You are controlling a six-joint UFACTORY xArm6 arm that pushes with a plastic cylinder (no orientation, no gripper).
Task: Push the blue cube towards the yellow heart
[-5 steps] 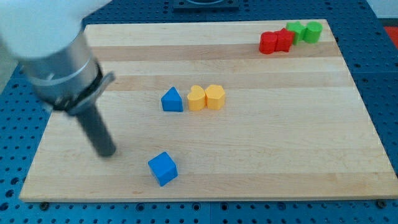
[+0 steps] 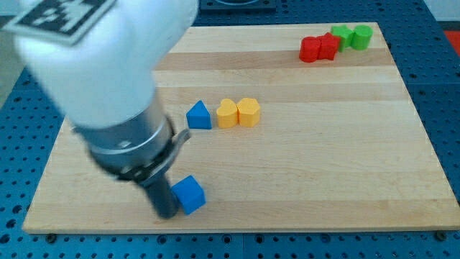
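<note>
The blue cube lies near the board's bottom edge, left of centre. My tip sits right against the cube's lower left side. The yellow heart lies above and to the right of the cube, mid-board. It touches a yellow hexagonal block on its right. A blue triangular block lies just left of the heart. The arm's large body hides much of the board's left part.
Two red blocks and two green blocks cluster at the board's top right corner. The wooden board lies on a blue perforated table.
My tip has moved right and down from the board's left area to the blue cube's lower left side. The arm now covers more of the left part. The blocks look unmoved.
</note>
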